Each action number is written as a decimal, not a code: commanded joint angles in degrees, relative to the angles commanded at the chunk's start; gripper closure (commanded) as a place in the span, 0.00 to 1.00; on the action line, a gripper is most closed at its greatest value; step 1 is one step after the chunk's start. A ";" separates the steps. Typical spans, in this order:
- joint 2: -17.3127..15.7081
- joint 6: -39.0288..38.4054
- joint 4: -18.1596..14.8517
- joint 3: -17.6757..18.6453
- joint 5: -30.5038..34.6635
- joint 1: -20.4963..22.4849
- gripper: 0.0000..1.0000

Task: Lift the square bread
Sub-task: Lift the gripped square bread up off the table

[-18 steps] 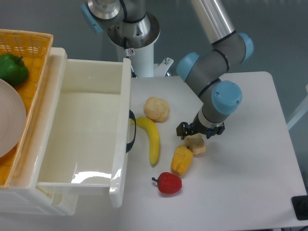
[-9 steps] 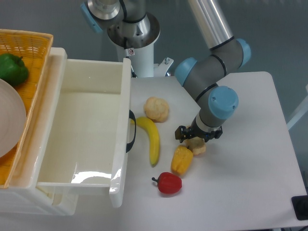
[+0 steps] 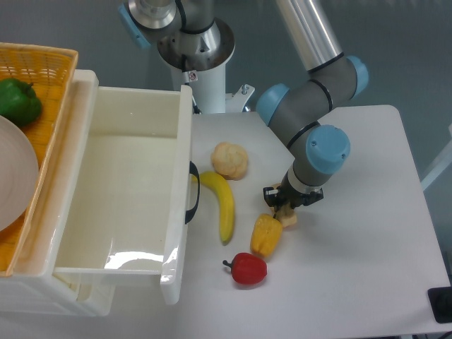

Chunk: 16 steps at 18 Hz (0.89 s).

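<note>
Crowding square bread [image 3: 288, 215]: tool [image 3: 285, 206] above, yellow pepper [image 3: 267, 235] touching.

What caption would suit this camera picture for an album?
Robot gripper closing on the square bread beside a yellow pepper.

No readable text, label or number anywhere.

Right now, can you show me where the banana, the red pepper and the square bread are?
banana [image 3: 224, 205], fixed camera view, middle of its curved body.
red pepper [image 3: 247, 269], fixed camera view, centre of its red skin.
square bread [image 3: 287, 216], fixed camera view, the pale bit showing under the gripper [image 3: 284, 207].
</note>
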<state>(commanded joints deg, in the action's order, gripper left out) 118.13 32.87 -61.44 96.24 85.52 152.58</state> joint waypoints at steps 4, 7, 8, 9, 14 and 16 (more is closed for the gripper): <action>-0.97 2.63 -0.17 -2.46 0.26 0.00 0.86; -3.51 7.54 -0.44 -3.52 0.26 0.18 0.86; -4.39 9.47 -0.44 -3.52 0.35 0.26 0.86; -5.09 11.15 -0.44 -3.52 0.35 0.35 0.86; -7.47 15.46 -0.53 -4.57 0.18 0.97 0.86; -8.87 17.92 -1.40 -4.57 0.18 0.88 0.86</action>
<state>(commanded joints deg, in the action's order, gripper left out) 109.26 50.79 -62.84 91.67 85.69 153.46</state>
